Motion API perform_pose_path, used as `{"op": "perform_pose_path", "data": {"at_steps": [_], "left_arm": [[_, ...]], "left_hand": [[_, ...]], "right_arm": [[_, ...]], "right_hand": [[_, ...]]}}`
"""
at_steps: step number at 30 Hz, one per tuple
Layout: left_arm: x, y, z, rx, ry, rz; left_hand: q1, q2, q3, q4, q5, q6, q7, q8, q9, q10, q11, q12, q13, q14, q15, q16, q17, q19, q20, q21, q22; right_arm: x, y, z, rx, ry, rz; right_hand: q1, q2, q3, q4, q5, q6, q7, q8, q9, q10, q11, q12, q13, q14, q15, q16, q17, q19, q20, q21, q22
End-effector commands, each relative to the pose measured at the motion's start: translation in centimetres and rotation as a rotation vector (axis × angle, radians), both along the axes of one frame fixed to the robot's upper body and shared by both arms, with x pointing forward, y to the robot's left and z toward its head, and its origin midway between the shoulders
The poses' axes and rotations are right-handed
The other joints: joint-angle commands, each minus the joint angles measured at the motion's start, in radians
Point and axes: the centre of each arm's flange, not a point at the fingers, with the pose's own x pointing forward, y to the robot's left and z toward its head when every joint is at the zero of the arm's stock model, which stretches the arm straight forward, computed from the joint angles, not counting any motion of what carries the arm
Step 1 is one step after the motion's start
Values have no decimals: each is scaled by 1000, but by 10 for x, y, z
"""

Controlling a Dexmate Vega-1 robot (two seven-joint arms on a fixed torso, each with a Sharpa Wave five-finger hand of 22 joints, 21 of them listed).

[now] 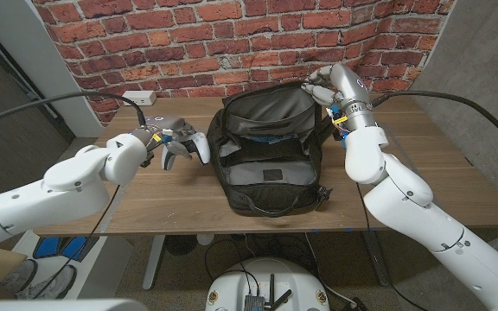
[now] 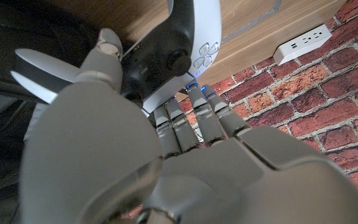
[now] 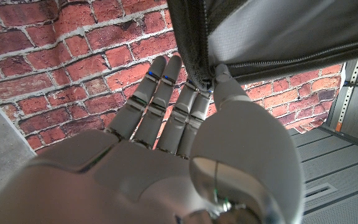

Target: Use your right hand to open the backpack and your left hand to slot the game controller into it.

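A black backpack (image 1: 266,151) lies on the wooden table (image 1: 422,164) with its top flap lifted, showing the grey lining. My right hand (image 1: 328,89) pinches the flap's zipper edge (image 3: 205,73) at the bag's far right corner and holds it up. My left hand (image 1: 152,142) grips a white and black game controller (image 1: 187,147) just left of the bag, a little above the table. In the left wrist view the controller (image 2: 173,53) sits between the thumb and the fingers (image 2: 194,121), close to the dark backpack (image 2: 17,37).
A white power strip (image 1: 138,97) lies at the table's far left edge against the brick wall; it also appears as the power strip (image 2: 303,42). Grey shoes (image 1: 63,248) lie on the floor under the table's left side.
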Motion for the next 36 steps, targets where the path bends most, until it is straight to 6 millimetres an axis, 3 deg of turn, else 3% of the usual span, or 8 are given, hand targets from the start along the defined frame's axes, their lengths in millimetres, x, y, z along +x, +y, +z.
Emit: {"op": "perform_pose_path", "data": {"at_steps": [1, 20, 36], "left_arm": [[-12, -20, -1, -33, 19, -19], [-38, -35, -18, -68, 73, -22], [-57, -61, -15, -76, 64, -67]], "left_hand": [[45, 130, 14, 10, 7, 89, -24, 6, 1, 46, -32, 3, 3, 41, -181, 6, 2, 10, -158, -3, 5], [42, 130, 14, 12, 8, 88, -21, 5, 2, 46, -32, 4, 3, 42, -182, 6, 2, 17, -157, -1, 5], [41, 130, 14, 12, 8, 85, -19, 3, 2, 45, -31, 3, 4, 41, -181, 6, 2, 21, -157, 0, 5]], "right_arm": [[15, 6, 12, -23, -22, -20], [33, 12, 19, -36, -26, 2], [42, 17, 22, -36, -29, 27]], "right_hand": [[30, 25, 1, 5, 5, 14, 0, 9, 18, 8, 2, 8, 6, 10, -128, 6, 4, 10, -121, 5, 3], [32, 25, 0, 6, 7, 15, 1, 7, 19, 4, 2, 8, 15, 11, -129, 3, 7, 8, -121, 10, 3], [33, 25, -1, 6, 7, 14, 1, 4, 20, 4, 0, 8, 22, 12, -128, 1, 8, 5, -122, 13, 3]]}}
